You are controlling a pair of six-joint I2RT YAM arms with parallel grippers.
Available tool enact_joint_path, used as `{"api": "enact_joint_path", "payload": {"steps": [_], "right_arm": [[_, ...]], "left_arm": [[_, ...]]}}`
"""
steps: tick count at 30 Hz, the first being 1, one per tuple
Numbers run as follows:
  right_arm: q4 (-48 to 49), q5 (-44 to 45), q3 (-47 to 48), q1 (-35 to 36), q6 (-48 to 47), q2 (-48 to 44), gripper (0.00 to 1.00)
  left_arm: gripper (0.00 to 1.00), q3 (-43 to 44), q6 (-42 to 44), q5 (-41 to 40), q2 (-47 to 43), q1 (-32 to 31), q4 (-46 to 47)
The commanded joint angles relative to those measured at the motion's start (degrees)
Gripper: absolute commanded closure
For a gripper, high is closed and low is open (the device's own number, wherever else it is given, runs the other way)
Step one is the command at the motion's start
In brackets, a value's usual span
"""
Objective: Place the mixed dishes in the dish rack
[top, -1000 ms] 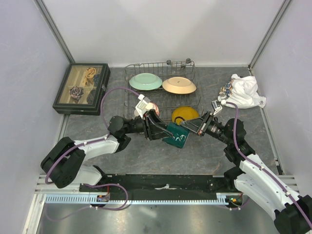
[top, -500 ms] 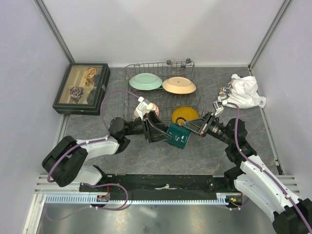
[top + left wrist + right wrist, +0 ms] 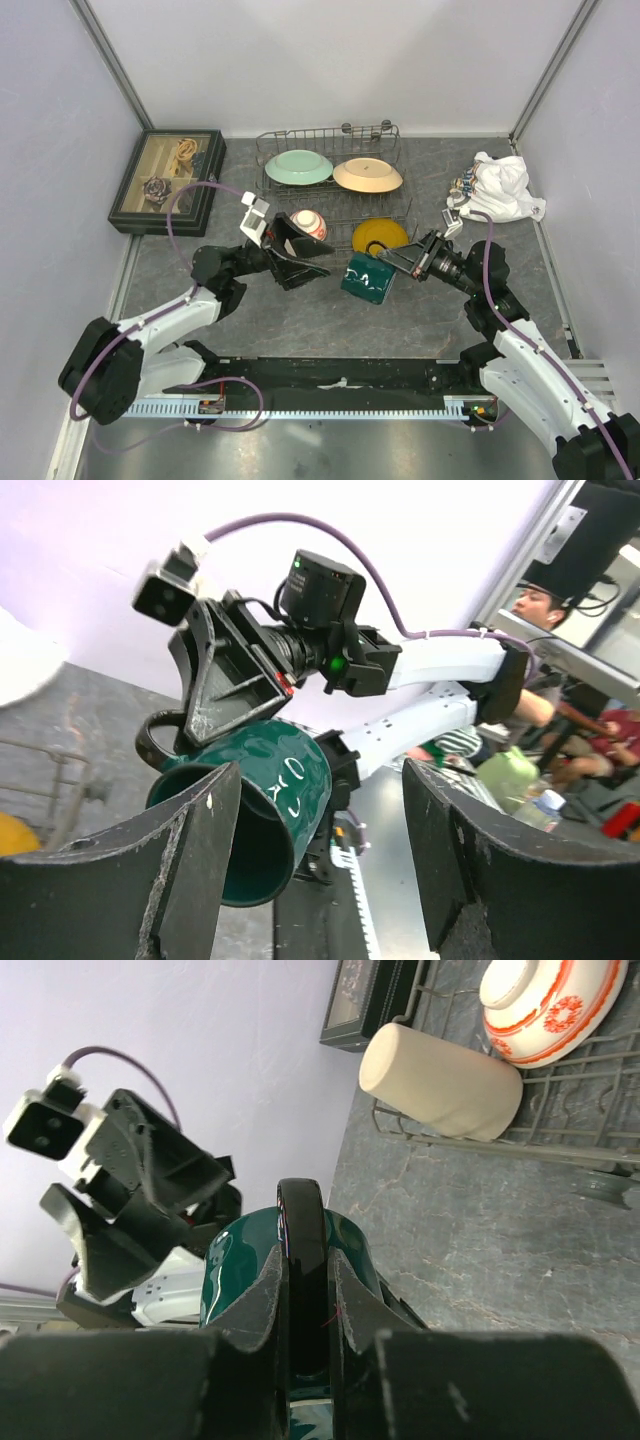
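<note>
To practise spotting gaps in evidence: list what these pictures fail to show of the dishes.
Beige cup: top view, covered by the left hand.
Small red-orange bowl: right wrist view, cut off by the top edge.
Tan plate: top view, surface detail too small to read.
Dark green mug: right wrist view, lower part hidden behind the right hand.

Mug handle pinched in the right fingers (image 3: 255, 1305)

The fingers press on either side of the dark handle loop, with the green mug (image 3: 352, 1252) just past their tips. Left of the mug, the left fingers (image 3: 160, 1175) stand spread and apart from it. Ahead to the right, above grey counter (image 3: 480, 1230), a cup (image 3: 440, 1082) lies on its side on the rack (image 3: 500, 1142) beside an upturned bowl (image 3: 545, 1005). A box (image 3: 372, 1000) sits farther off.
</note>
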Motion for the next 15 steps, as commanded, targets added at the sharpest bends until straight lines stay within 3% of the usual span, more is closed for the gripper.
{"api": "enact_joint_path", "payload": {"steps": [1,3,5,7,8,11,15], "right_arm": [[1.6,-2.0,4.9,-1.7,-1.3,-0.8,1.00],[-1.7,-2.0,6.8,-2.1,-4.8,0.7,1.00],[-5.9,-1.7,12.0,-2.7,-8.6,4.0,1.00],[-15.3,0.8,19.4,-2.7,-16.7,6.8,1.00],[-21.1,2.3,21.9,-2.7,-19.7,9.5,1.00],[-31.0,8.2,31.8,-2.6,-28.9,15.1,1.00],[-38.5,13.0,41.6,-2.6,-36.4,23.0,1.00]], "left_arm": [[0.28,2.3,8.8,-0.6,-4.7,2.3,-11.5],[0.28,3.2,12.2,-1.8,-8.0,3.6,-18.5],[0.28,6.0,16.3,-3.3,-10.9,3.8,-34.1],[0.28,9.3,23.2,-7.9,-15.5,3.8,-44.7],[0.28,10.5,25.5,-12.1,-16.8,3.9,-54.9],[0.28,15.3,33.4,-19.7,-20.4,3.9,-70.0],[0.28,18.9,36.0,-27.7,-22.4,3.9,-80.7]]}}
